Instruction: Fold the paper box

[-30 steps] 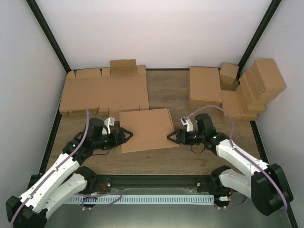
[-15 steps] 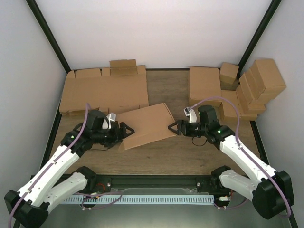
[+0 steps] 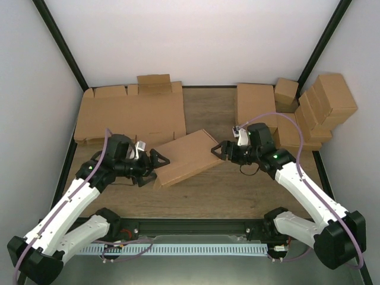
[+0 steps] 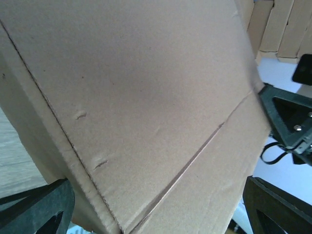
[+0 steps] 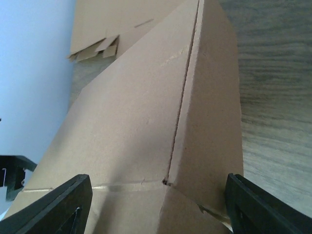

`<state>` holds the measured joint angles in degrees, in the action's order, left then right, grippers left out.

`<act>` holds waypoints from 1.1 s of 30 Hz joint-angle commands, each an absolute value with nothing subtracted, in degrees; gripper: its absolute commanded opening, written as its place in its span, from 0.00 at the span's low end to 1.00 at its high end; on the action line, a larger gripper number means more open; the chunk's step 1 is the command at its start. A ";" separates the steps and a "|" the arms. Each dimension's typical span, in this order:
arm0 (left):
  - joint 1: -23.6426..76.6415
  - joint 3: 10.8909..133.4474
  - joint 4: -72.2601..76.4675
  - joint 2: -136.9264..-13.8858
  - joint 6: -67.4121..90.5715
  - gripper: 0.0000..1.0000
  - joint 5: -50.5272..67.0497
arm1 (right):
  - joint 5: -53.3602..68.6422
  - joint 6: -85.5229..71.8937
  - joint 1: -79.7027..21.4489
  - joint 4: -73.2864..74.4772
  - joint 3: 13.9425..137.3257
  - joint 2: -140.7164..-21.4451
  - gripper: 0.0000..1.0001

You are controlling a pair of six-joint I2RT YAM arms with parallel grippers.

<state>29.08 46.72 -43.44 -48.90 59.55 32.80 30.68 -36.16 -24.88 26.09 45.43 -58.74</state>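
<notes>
While it sits tilted over the middle of the worktop (image 3: 202, 199), somewhat closer to the near edge than to the far one, the paper box (image 3: 189, 155) is flanked end to end by my two arms. It is folded into a wide, shallow shape, and its broad brown face is turned up toward the overhead camera. Whether any corner of it rests on the wood I cannot tell.

My left fingers (image 3: 159, 160), spread wide, grip the box at its left end. Seen from that wrist, the cardboard fills nearly the whole view and runs between the two dark fingertips.

My right fingers (image 3: 217, 149) also stand well apart and straddle the right end. The view from that wrist shows a creased edge and one narrow side wall running away between them. Whether these fingers press on the cardboard I cannot tell.

A pile of flat cardboard blanks (image 3: 130, 116) lies at the far left corner of the worktop. Several finished boxes (image 3: 323, 107) are stacked at the far right corner, well apart from the box I hold.
</notes>
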 commanded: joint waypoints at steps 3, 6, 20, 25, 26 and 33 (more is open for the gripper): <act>27.23 46.89 -30.57 -50.09 67.66 0.97 45.37 | 37.15 -41.71 -26.66 34.13 55.03 -61.80 0.78; 26.37 46.26 -27.58 -49.84 73.43 0.97 47.05 | 37.04 -45.49 -26.72 37.07 57.64 -62.86 0.78; 18.34 41.89 -21.41 -51.70 90.04 0.95 49.48 | 32.51 -66.69 -25.28 46.66 66.72 -67.19 0.66; 17.27 41.15 -20.84 -50.89 96.13 0.87 48.25 | 35.48 -70.46 -24.97 50.45 67.66 -69.22 0.64; 17.30 40.38 -21.06 -50.30 97.34 0.84 47.60 | 36.06 -71.40 -24.91 50.94 66.84 -69.07 0.64; 15.48 32.55 -13.00 -49.67 103.98 0.72 45.81 | 38.61 -73.98 -22.73 46.50 63.20 -72.79 0.65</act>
<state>16.05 34.28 -24.99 -48.66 97.97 42.28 26.09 -69.73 -22.24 48.53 62.13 -69.69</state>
